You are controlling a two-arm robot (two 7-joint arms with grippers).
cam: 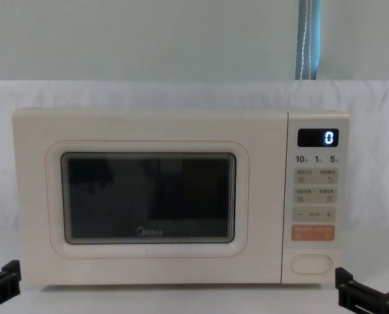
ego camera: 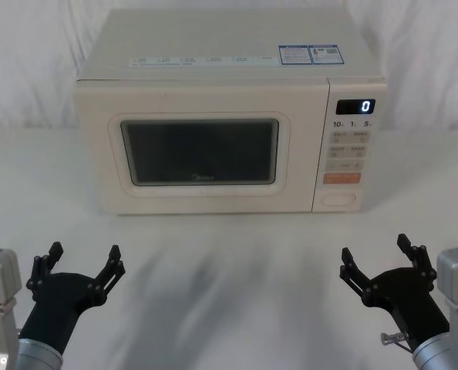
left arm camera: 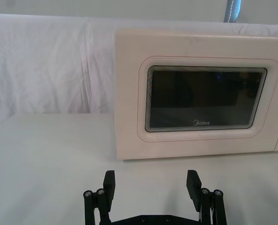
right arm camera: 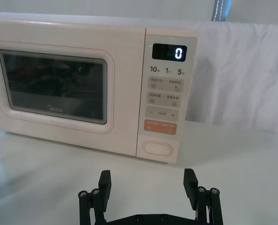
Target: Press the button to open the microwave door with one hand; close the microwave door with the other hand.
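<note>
A cream microwave stands at the back of the white table, its door (ego camera: 202, 150) (cam: 148, 199) (left arm camera: 200, 101) (right arm camera: 54, 86) shut flush with the front. The blank oval button (ego camera: 339, 199) (right arm camera: 157, 148) (cam: 311, 263) sits at the bottom of the control panel, under the orange key. My left gripper (ego camera: 84, 260) (left arm camera: 151, 183) is open near the table's front left, well short of the door. On the front right, my right gripper (ego camera: 375, 253) (right arm camera: 147, 181) is open too, in front of the panel and apart from it. Both hold nothing.
The display (ego camera: 355, 106) reads 0. White cloth hangs behind the microwave. Bare tabletop lies between the grippers and the microwave's front.
</note>
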